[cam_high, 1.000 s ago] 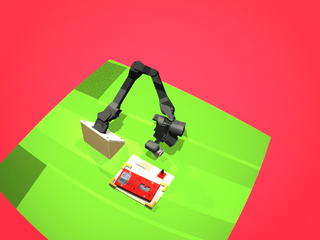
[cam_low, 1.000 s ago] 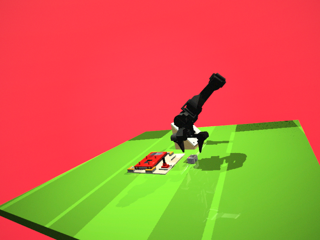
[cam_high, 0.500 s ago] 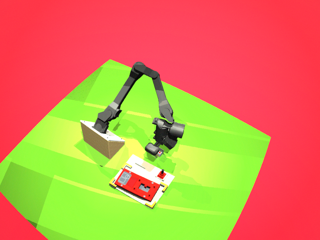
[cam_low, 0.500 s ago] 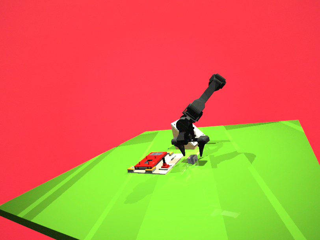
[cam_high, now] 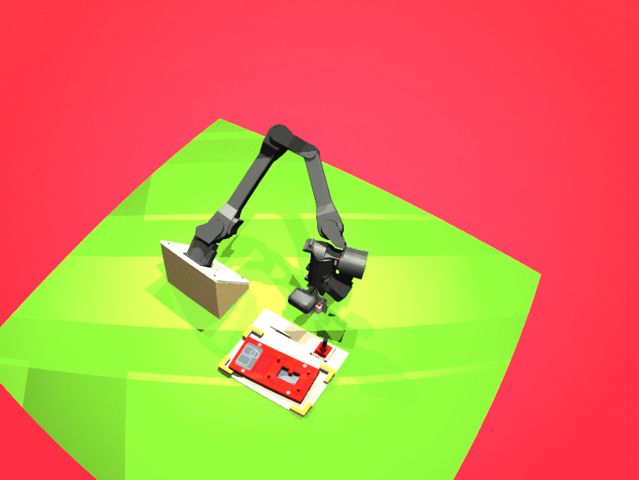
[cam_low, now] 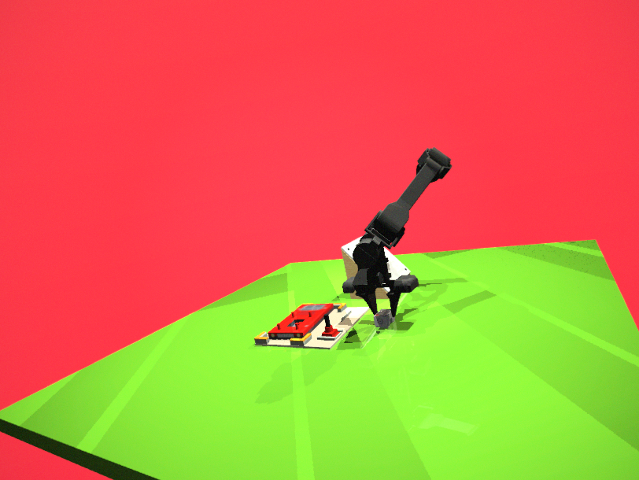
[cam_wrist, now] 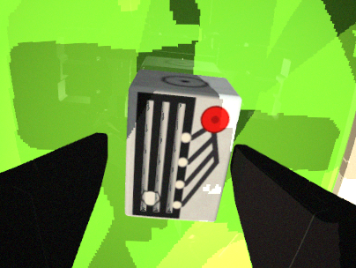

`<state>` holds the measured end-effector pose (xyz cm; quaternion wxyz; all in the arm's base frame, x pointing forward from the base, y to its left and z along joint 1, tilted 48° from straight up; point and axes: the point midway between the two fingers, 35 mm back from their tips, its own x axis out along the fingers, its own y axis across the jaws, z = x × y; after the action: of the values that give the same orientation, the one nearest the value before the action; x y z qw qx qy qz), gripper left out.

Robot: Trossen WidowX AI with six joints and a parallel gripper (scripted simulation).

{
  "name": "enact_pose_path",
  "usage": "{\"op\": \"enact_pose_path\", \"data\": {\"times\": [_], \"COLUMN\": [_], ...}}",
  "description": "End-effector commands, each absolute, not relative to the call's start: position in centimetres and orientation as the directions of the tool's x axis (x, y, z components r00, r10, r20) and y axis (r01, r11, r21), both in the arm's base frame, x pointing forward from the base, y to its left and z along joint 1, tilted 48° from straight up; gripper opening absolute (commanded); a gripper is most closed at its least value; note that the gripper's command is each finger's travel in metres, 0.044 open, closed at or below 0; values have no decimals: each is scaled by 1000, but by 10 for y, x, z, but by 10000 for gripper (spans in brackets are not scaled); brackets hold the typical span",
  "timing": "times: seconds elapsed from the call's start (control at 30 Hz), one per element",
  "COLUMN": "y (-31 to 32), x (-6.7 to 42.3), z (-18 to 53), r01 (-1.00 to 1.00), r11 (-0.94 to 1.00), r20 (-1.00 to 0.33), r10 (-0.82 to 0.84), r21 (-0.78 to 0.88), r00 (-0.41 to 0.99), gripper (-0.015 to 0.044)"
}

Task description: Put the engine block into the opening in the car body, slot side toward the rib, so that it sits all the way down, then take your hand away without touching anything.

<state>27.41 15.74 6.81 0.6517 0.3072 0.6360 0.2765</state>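
The wrist view shows the pincer [cam_wrist: 176, 190] half-apart, a gap just left of the engine block [cam_wrist: 178, 149] on the green counter [cam_wrist: 59, 26].

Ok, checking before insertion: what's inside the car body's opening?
Only a grey floor shows in the opening of the car body; nothing sits in it. Its rib is too small to tell.

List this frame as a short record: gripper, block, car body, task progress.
gripper: partly closed, fingers either side of the block, a gap showing on one side
block: on the green table, beside the board, red dot facing up
car body: red, flat on the board
opening: unfilled
progress: block not yet lifted
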Motion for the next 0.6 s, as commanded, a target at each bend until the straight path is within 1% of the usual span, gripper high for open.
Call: {"op": "enact_pose_path", "data": {"times": [0.0,0.23,0.37,0.4,0.57], "y": [157,157,153,151,137], "x": [274,274,275,276,278], "z": [66,66,68,69,77], "r01": [38,38,37,37,37], "r11": [662,662,664,666,671], "r20": [-663,-663,-665,-667,-673], "r10": [747,747,746,744,739], "r21": [748,748,746,745,740], "r00": [37,37,37,37,37], "gripper": [164,118,12,0,0]}}
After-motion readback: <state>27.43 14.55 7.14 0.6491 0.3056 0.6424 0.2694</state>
